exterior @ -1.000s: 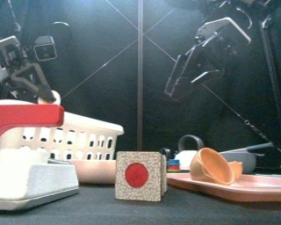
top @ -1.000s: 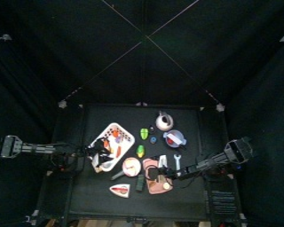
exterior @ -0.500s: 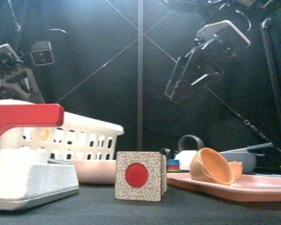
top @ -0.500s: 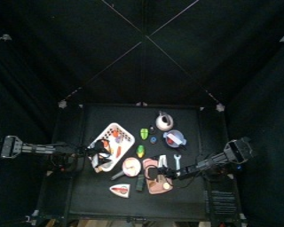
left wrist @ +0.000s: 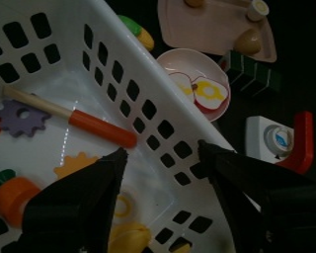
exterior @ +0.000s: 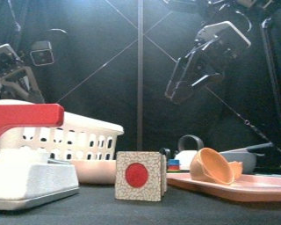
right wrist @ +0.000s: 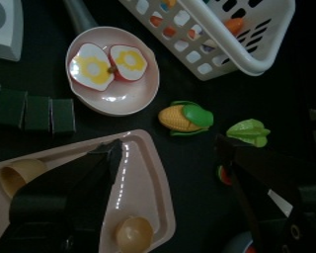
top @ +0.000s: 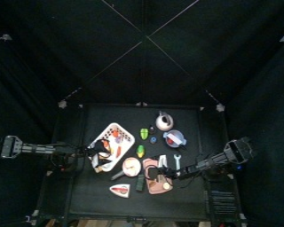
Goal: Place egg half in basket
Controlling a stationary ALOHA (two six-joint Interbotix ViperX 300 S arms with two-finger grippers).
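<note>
Two apple halves are sitting cut-side-up on a small pink pan, next to the white basket but not in it. From the left wrist view the same pan sits just outside the basket wall.

Left gripper hangs over the basket with jaws spread wide, nothing between them. Inside the basket I can see an orange-handled tool, a purple gear shape and some yellow bits near the bottom.

Right gripper is also wide open and empty, hovering above a pink tray that has a brown egg-ish ball on it. A toy corn and a green leafy piece lie on the table just beside the tray.

Front view shows the right arm up high behind the tray, with a little block with a red dot standing in front of the basket.
</note>
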